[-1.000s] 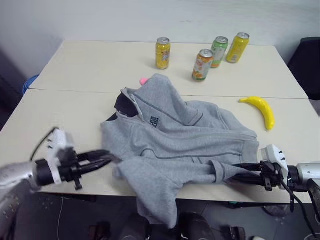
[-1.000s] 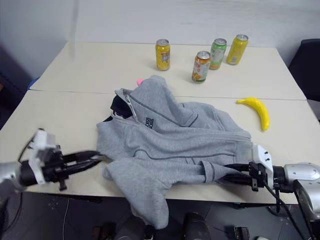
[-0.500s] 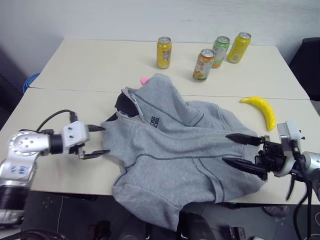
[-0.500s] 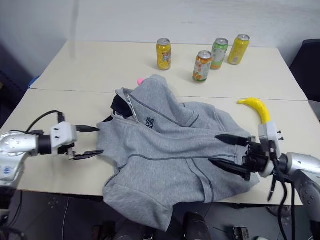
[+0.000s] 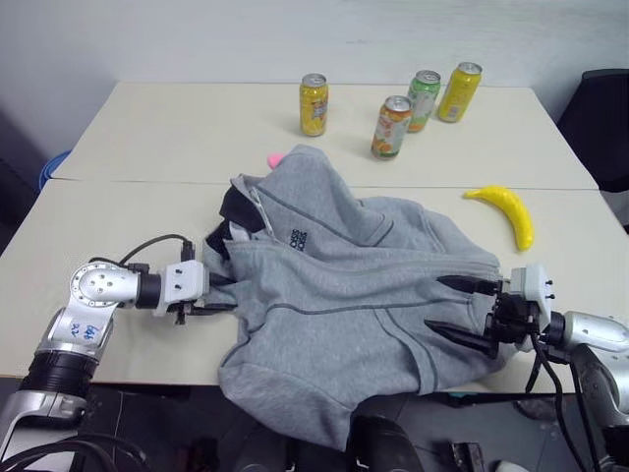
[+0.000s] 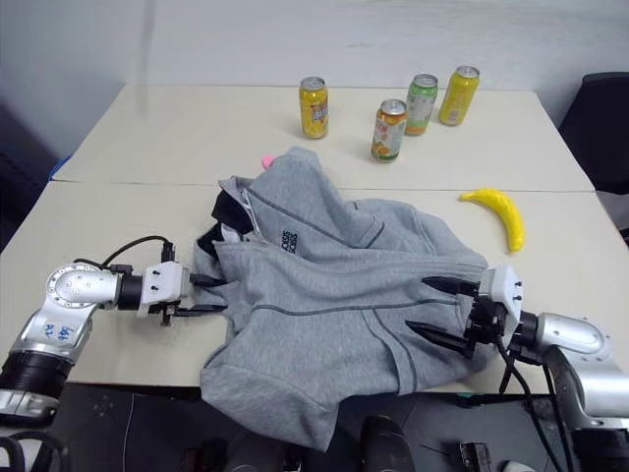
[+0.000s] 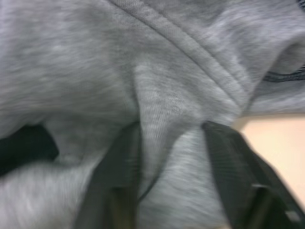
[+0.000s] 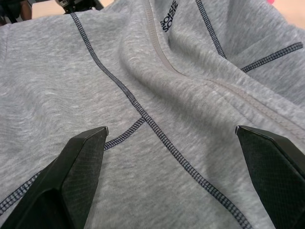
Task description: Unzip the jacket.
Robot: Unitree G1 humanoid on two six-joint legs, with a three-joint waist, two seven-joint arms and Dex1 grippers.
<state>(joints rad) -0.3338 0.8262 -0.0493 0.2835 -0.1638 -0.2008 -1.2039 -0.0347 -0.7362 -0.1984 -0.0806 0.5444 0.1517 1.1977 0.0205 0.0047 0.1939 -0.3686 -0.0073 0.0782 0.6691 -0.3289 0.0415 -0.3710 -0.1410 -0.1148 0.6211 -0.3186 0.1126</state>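
1. The grey jacket lies spread on the table, its hem spilling over the near edge between the two grippers. A second ago that near part was bunched into a hanging fold; now it lies flatter and wider.

2. The left gripper sits at the jacket's left edge, just below the dark-lined collar. Half a second ago it stood open just clear of the cloth; now its fingers have narrowed around a fold of grey fleece, seen pinched between them in the left wrist view. It is gripping the jacket.

3. The right gripper has let go of the sleeve end it held a second ago. Its jaws now stand wide apart over the jacket's right side, holding nothing, with seamed fabric spread ahead of them.

4. Judged from this, the robot is still laying the garment out and is adjusting it with the left gripper. The zipper, running from the collar towards the right gripper, looks still closed, so the unzipping itself is yet to begin.

5. Beyond the right gripper lies a banana. Farther back stand four drink cans, well apart from the jacket.
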